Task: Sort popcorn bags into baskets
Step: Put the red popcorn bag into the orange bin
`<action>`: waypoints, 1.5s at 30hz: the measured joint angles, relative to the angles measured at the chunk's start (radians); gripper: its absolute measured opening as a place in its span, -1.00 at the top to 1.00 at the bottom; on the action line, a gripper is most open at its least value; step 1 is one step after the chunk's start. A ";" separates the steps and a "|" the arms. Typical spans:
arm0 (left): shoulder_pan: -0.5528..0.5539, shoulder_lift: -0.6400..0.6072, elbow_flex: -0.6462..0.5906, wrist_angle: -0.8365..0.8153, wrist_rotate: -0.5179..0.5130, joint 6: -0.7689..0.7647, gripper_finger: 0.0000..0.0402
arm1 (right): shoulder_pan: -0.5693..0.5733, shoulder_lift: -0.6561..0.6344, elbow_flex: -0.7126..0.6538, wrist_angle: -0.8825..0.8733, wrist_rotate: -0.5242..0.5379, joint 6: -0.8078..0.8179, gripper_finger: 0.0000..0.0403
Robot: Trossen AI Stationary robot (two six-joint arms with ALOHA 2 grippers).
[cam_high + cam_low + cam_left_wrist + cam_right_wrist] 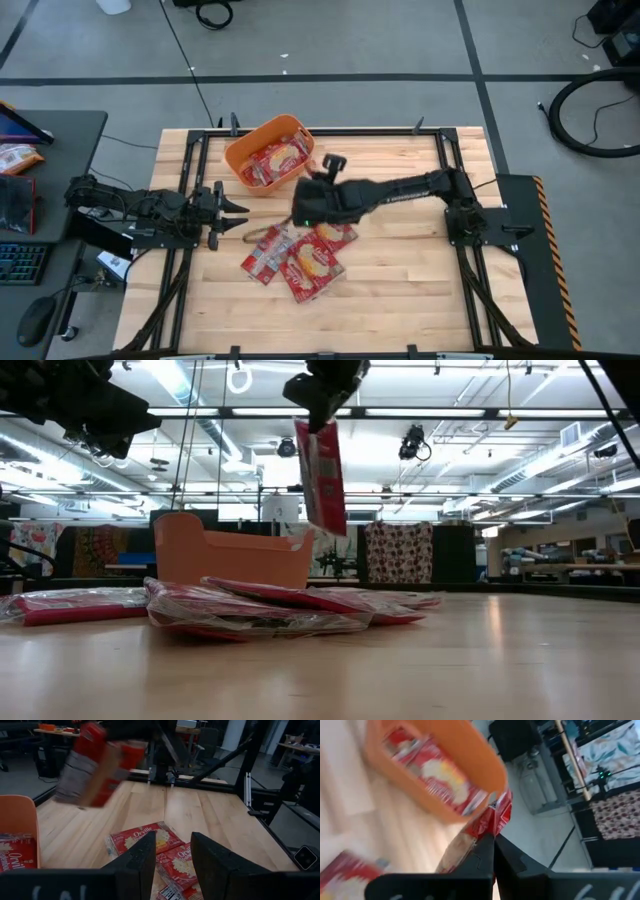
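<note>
Already the orange basket [268, 152] at the far side of the table [400, 270] has popcorn bags lying in it, at least two by the red showing inside, though the exact count cannot be read from above. And here is another on its way: the right gripper [322, 408] is pinched tight on the top edge of a red bag [322, 475], which hangs free in the air, lifted clear of the table and near the basket but not yet over it. The left gripper [172, 857] waits raised at the left side of the table, its fingers parted with nothing between them. So the job looks roughly at its middle, as a judgement: a loose pile of bags [298, 258] lies on the wood in front of the basket, several overlapping, with one more lying apart at the left in the low view, all of them left to move. As for print, the left wrist view gives "Orville" in white on the nearest bag on the table [145, 837], and the same word begins on a bag inside the basket [17, 860]; the smaller lettering is too fine to read.
</note>
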 joint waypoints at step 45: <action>0.000 0.000 0.000 -0.001 0.000 0.003 0.36 | -0.485 0.000 -0.310 0.968 -0.895 -0.172 0.80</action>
